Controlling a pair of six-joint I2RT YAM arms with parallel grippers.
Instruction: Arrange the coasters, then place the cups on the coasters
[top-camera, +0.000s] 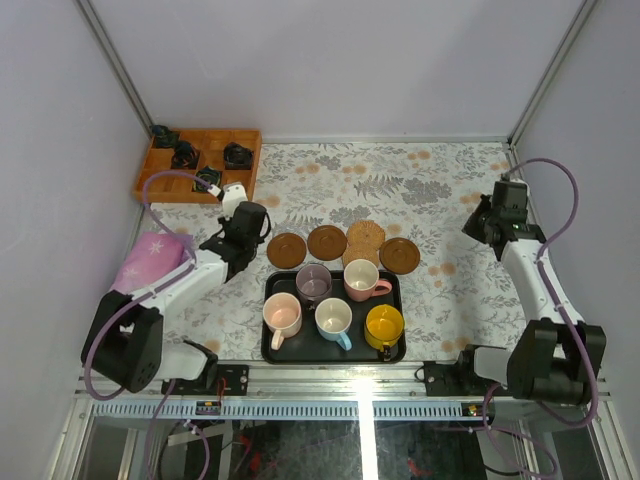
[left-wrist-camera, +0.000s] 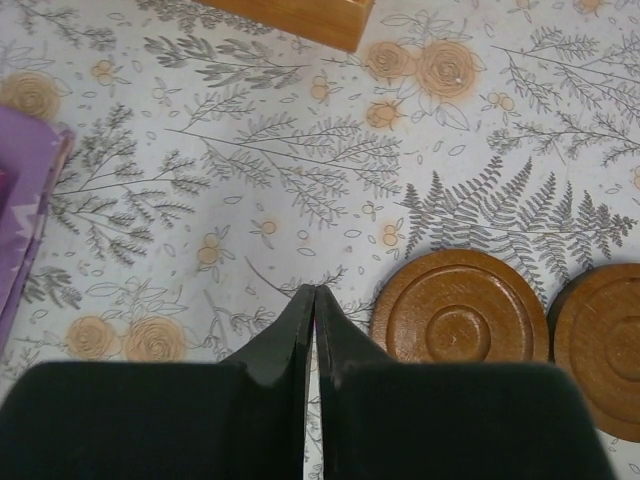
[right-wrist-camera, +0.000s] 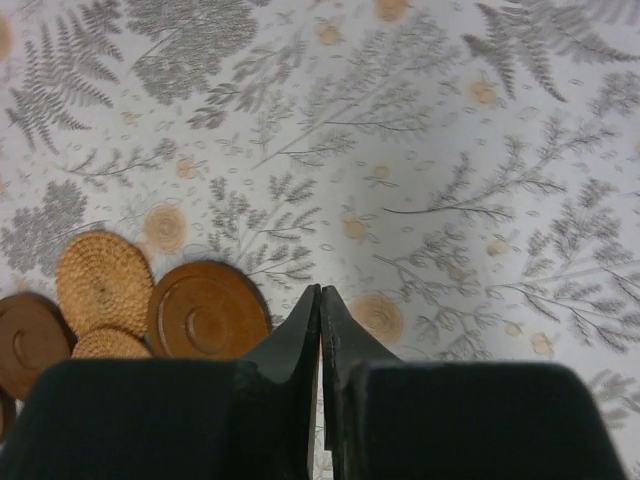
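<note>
Floral tablecloth (top-camera: 440, 200), pale walls (top-camera: 330, 60) on three sides. Black tray (top-camera: 268, 350) at near edge, five cups (top-camera: 333, 318) standing in it. Wooden compartment box (top-camera: 200, 133) far beyond tray to the left, small black objects (top-camera: 237, 155) inside. Coasters (top-camera: 326, 242) in a row just beyond tray, bare. Left gripper (left-wrist-camera: 315, 292) and right gripper (right-wrist-camera: 321, 292): fingers pressed together, empty.

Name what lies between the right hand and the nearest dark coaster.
Only floral tablecloth. The top view shows a bare stretch between the shut right hand and the rightmost dark coaster.
</note>
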